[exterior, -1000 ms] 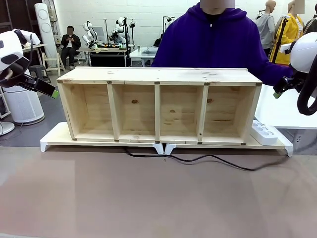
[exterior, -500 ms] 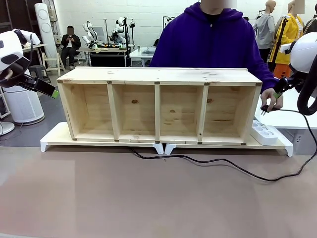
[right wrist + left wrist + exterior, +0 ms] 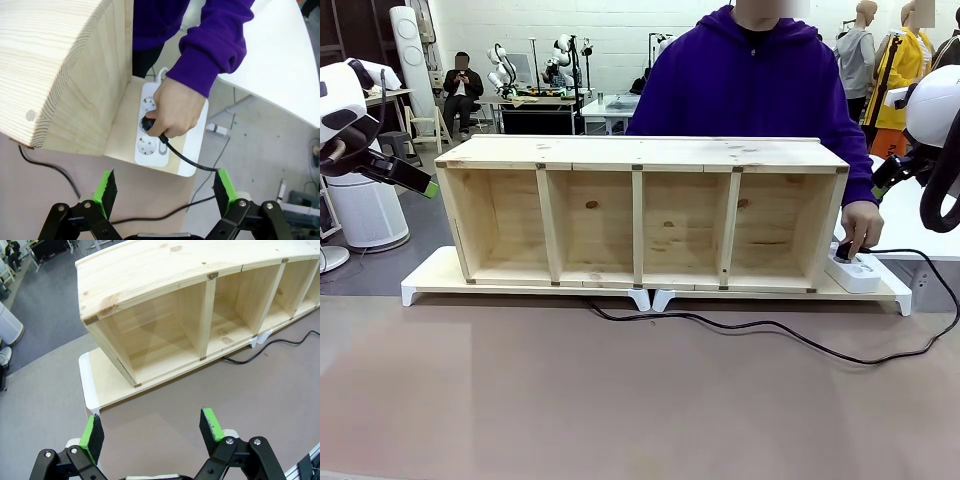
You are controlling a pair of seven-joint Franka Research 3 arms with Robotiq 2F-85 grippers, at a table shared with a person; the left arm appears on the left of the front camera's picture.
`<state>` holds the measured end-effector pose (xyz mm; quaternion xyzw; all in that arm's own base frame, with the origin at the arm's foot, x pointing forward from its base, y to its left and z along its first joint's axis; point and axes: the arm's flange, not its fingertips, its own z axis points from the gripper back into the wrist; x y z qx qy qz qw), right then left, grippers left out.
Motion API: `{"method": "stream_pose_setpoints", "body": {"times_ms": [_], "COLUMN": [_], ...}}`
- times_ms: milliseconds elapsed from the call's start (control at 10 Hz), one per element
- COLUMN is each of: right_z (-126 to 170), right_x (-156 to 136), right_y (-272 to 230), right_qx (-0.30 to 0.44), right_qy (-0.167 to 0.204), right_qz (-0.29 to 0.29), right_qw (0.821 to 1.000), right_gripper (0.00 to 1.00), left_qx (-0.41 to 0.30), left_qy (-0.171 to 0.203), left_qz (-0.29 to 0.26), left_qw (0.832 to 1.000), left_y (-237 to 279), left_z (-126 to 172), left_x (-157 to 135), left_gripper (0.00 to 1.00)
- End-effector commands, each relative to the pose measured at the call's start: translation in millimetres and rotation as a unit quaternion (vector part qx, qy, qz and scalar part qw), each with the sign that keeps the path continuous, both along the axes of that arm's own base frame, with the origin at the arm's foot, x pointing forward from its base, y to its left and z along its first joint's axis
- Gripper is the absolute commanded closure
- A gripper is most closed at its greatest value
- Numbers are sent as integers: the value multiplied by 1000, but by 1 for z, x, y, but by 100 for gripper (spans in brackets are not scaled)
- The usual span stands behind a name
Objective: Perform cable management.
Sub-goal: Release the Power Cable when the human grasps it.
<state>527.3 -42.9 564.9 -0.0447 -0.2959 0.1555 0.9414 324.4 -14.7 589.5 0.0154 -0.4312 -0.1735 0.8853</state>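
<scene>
The black cable (image 3: 770, 327) comes out from under the wooden shelf (image 3: 640, 215), crosses the brown table, loops at the right edge and ends in a round plug (image 3: 844, 252). A person's hand (image 3: 860, 226) presses that plug into the white power strip (image 3: 855, 270). In the right wrist view the hand (image 3: 175, 112) grips the plug (image 3: 147, 124) over the strip's (image 3: 150, 150) middle socket, with the cable (image 3: 187, 159) trailing off it. My right gripper (image 3: 165, 186) hovers open above, holding nothing. My left gripper (image 3: 151, 427) stands open and unloaded above the table's left front, well away from the cable (image 3: 270, 345).
The shelf has several open compartments and rests on a white-edged base board (image 3: 430, 280). A white table (image 3: 895, 220) stands at the far right. The brown tabletop (image 3: 620, 400) in front of the shelf is bare apart from the cable.
The person's hand has come down from beside the shelf's right end to the power strip, carrying the plug into a socket. The cable loop at the right has shifted. Neither arm moved.
</scene>
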Motion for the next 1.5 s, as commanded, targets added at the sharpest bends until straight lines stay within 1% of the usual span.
{"method": "stream_pose_setpoints", "body": {"times_ms": [0, 1400], "right_z": [0, 0], "right_x": [0, 0], "right_y": [-1, -1], "right_qx": [1, 1], "right_qy": [1, 1], "right_qz": [-1, -1], "right_qw": [1000, 1000], "right_gripper": [0, 0], "left_qx": [-4, -4], "left_qy": [1, 1], "left_qz": [8, 8], "left_qw": [1000, 1000], "left_y": [-1, -1], "left_z": [0, 0], "left_x": [0, 0], "left_gripper": [0, 0]}}
